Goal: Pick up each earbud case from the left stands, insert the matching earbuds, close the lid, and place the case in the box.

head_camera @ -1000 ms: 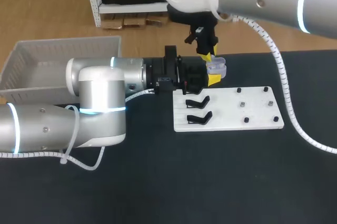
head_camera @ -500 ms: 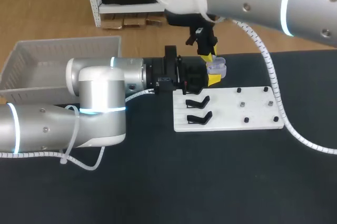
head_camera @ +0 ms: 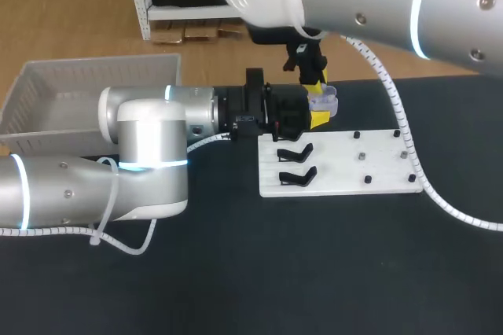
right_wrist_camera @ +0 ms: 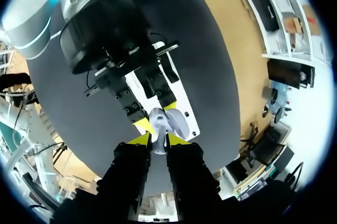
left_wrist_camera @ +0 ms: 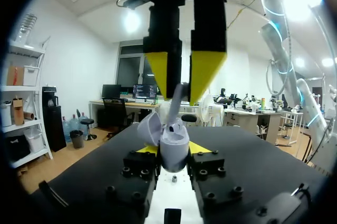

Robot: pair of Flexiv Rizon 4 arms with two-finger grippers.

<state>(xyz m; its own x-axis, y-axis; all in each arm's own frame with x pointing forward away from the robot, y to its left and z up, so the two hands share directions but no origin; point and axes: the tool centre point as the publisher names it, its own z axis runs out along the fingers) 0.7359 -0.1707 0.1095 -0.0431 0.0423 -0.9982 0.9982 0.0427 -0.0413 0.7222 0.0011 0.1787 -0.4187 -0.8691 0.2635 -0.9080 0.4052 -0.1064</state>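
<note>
**A:** so where's the earbud case (left_wrist_camera: 172, 144) sitting right now?

**B:** It's clamped in the left gripper (left_wrist_camera: 174, 150), with one yellow tip on each side and the fingers only as wide apart as the case body. Its mouth faces straight at the right gripper (left_wrist_camera: 182, 71). The lid (left_wrist_camera: 150, 126) is flipped open and leans off to one side of the left fingers.

**A:** and the right one, has it got anything?

**B:** Yep, it's nearly closed and pinching the earbud (left_wrist_camera: 176, 100) by its stem. The stem's long axis runs in line with the right fingers. The bud end points away from them, into the open case (can't tell if it's fully seated in the pocket).

**A:** anything else close by?

**B:** The white board (head_camera: 377, 182) lies just beside the left gripper, and the two black stands (head_camera: 295, 152) are on the end nearest its fingers. The box (head_camera: 47, 91) is well apart from both grippers, back by the left arm's elbow.
</note>
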